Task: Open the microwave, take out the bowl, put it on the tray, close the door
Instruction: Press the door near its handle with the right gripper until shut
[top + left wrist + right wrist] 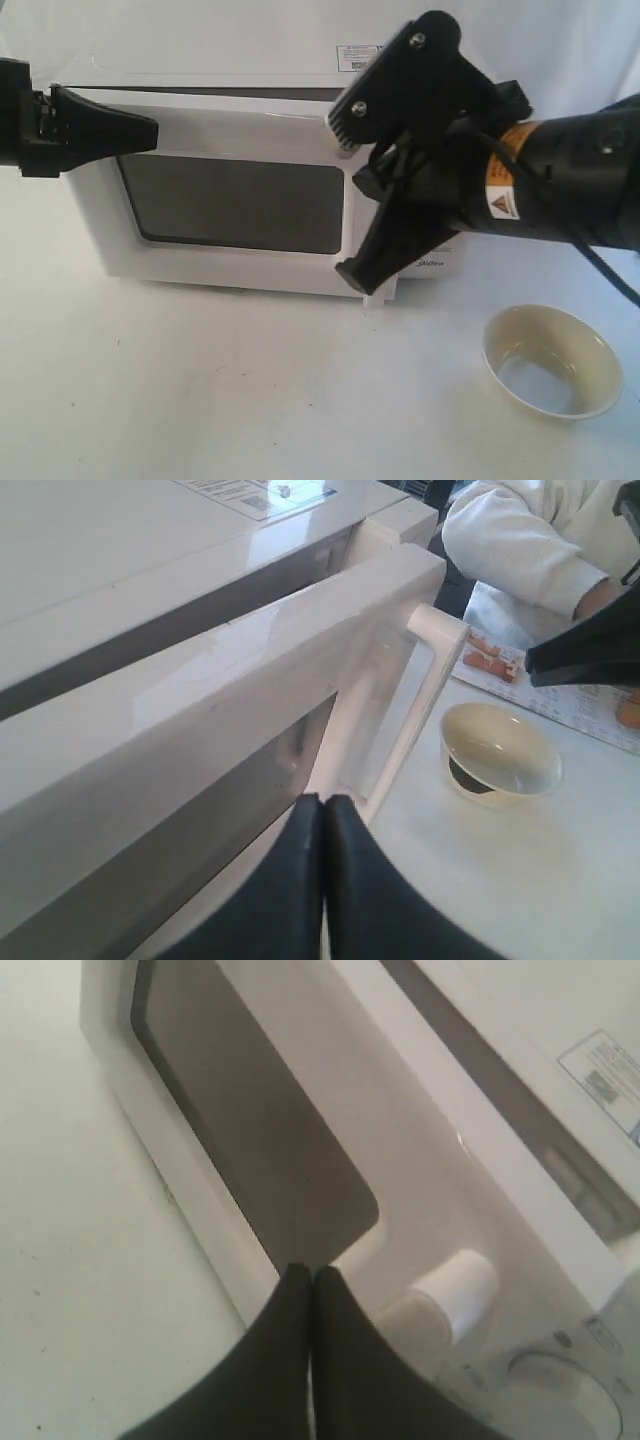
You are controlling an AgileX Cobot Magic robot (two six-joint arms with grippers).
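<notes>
1. On the surface (200,400), front-right of the microwave (200,72), the bowl (552,360) is sitting upright and empty, well apart from the door (230,130) and both arms.
2. Door is standing slightly ajar. A dark gap is running along its top edge between door and body, and it shows in both the exterior and left wrist views.
3. Window (240,205) is showing dark and facing the exterior camera.
4. Left pincer (150,130) is pressed together and gripping nothing. It is pointing right, with its tip lying over the door's upper left corner, just above the window.
5. Left wrist view is looking along the door face. The handle (430,680) is standing beyond the closed tip, and the bowl is sitting past it on the surface. Can't tell whether the tip is touching the door.
6. Right pincer (358,268) is pressed together too, gripping nothing. It is angling down-left in front of the door's lower right corner, and the arm is covering most of the handle in the exterior view.
7. Right wrist view is showing that tip by the window's corner, over the door frame, with the handle's end just beyond and a knob (555,1390) further on. Can't tell whether it is touching here either.
8. Sticker (358,57) is lying flat on the microwave's top, toward the right front.
9. White sleeve (520,540) of a person is showing behind the bowl in the left wrist view, well apart from it.
</notes>
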